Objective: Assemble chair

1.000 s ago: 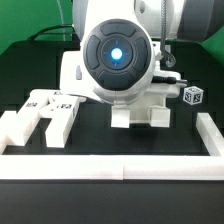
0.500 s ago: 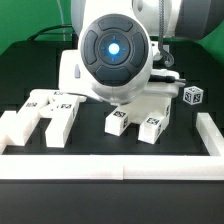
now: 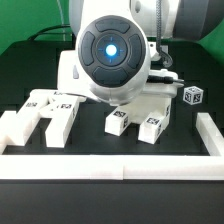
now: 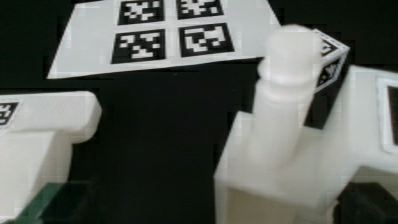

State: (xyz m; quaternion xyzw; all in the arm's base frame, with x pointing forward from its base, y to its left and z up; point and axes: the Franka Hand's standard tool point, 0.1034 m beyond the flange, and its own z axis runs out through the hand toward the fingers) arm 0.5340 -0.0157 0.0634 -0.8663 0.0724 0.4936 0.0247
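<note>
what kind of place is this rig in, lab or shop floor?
Most likely a robotics lab bench: a black table fenced by white border rails, white chair parts carrying square tags, and a marker board of printed tags lying on the table.

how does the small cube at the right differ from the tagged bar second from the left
The cube is small and compact; the bar is long and lies flat. The cube's faces are nearly all tag, with white edges; the bar is mostly bare white with a tag on top at its far end. The cube sits alone; the bar lies beside another bar. Both rest on the black table and carry black-and-white tags.
</note>
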